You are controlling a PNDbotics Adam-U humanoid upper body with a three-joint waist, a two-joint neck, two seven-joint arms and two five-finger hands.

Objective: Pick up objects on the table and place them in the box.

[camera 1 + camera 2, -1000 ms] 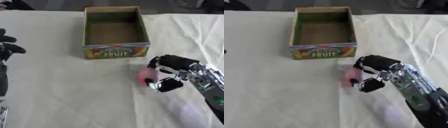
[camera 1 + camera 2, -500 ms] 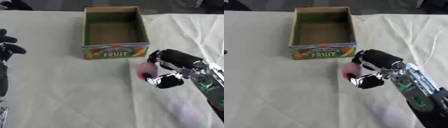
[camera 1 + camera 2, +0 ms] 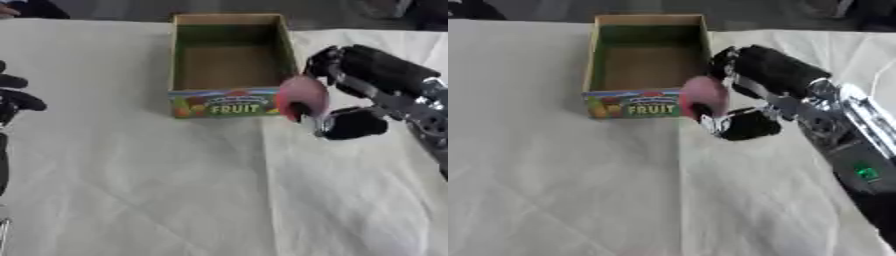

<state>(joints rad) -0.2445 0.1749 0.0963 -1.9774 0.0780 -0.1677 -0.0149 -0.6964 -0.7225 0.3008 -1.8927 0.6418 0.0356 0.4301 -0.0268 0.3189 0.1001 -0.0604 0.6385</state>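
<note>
My right hand [image 3: 367, 85] is curled round a pink rounded object [image 3: 302, 96] and holds it above the cloth, just at the front right corner of the cardboard box [image 3: 229, 102]. The box is open-topped, with a "FRUIT" label on its front wall, and its inside looks empty. My left hand [image 3: 13, 100] shows at the left edge, its dark fingers only partly in view. In the right eye view the same pink object [image 3: 705, 96] sits against the box's right front corner.
A cream cloth [image 3: 175, 190] covers the table, with creases across its near part. Dark shapes lie along the far edge behind the box.
My right hand has lifted the pink object and carried it up and toward the box's front right corner. The left hand has stayed put.
</note>
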